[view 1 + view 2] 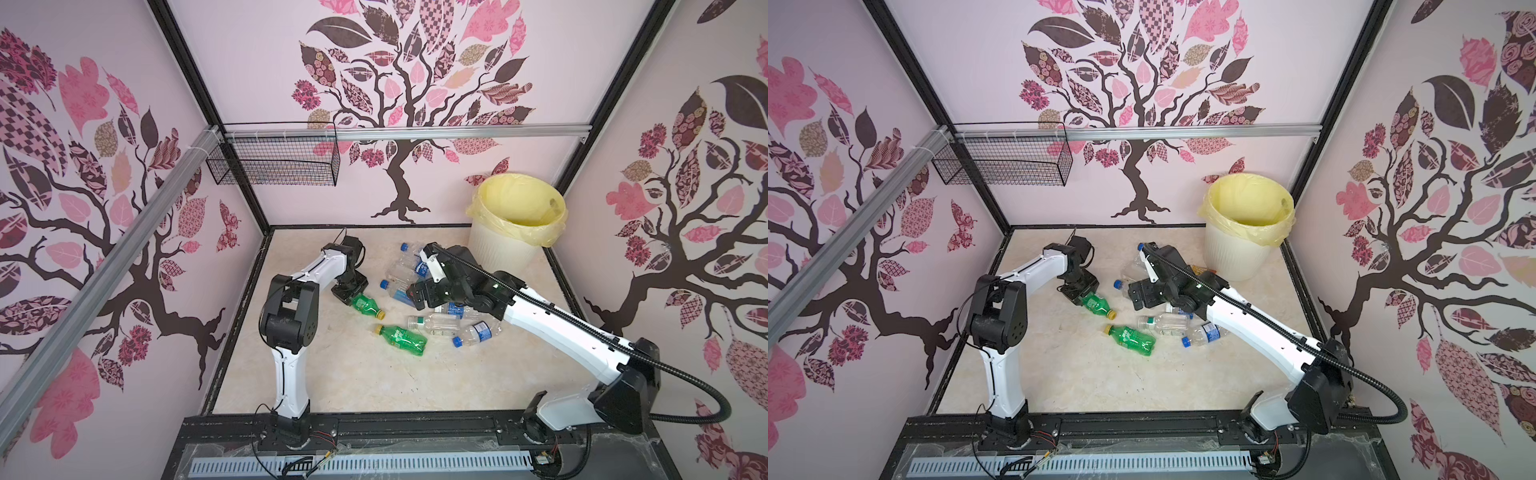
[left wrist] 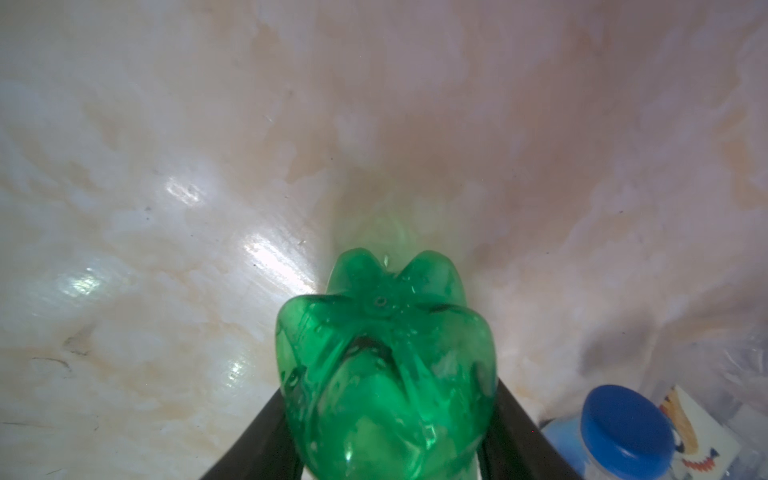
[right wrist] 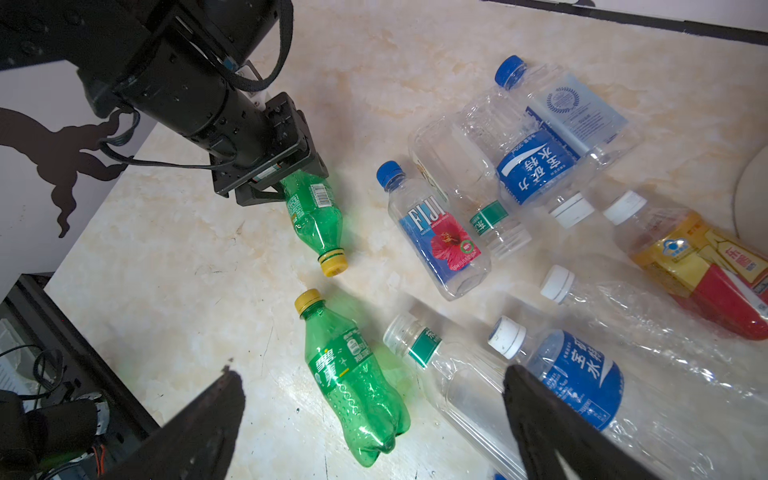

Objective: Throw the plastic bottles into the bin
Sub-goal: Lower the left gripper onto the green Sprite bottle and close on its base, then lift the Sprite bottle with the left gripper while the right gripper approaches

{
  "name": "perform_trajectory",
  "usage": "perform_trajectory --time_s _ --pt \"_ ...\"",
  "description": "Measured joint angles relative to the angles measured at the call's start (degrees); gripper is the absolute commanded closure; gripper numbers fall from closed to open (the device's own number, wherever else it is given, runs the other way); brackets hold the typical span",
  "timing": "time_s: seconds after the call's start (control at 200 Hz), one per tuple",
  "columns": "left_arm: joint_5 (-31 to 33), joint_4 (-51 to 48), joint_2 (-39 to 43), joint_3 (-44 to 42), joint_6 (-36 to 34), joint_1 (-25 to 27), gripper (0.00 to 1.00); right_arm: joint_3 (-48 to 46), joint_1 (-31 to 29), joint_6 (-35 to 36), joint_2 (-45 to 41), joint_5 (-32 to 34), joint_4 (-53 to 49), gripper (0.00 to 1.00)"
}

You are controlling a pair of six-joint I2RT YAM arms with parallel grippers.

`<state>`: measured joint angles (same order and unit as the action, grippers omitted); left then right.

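Grasp in progress: the left gripper (image 1: 352, 296) is clamping the base of a small green plastic bottle (image 3: 316, 216) lying between its fingers (image 2: 257, 440) on the marbled table (image 3: 166, 270). The right gripper (image 3: 370, 374) is hanging wide open and empty over other bottles (image 3: 436, 232). The next move is likely calling for shifting the bottle only a little and letting go of it on the table, close to where it is now.

In both top views, right of frame centre, several clear bottles (image 1: 399, 272) are partly hidden beneath the right arm (image 1: 552, 328). The green bottle (image 2: 386, 374) is cut off by the left wrist view's edge.
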<state>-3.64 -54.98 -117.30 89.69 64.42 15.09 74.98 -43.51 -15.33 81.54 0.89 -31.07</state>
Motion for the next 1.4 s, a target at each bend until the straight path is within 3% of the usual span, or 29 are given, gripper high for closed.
perform_trajectory --time_s 0.35,0.9,1.4 --pt "-2.7 5.5 0.7 0.0 -1.8 -0.5 0.52 0.0 0.0 -0.5 0.0 0.4 0.0 0.0" --pt "-4.4 8.7 5.7 0.0 -5.7 -0.5 0.55 -1.2 0.0 -2.5 -0.2 -0.9 0.6 0.01" --pt "-5.6 9.1 9.8 -0.1 -7.3 -0.5 0.57 -13.2 0.0 -2.6 -4.1 -3.1 0.9 0.0"
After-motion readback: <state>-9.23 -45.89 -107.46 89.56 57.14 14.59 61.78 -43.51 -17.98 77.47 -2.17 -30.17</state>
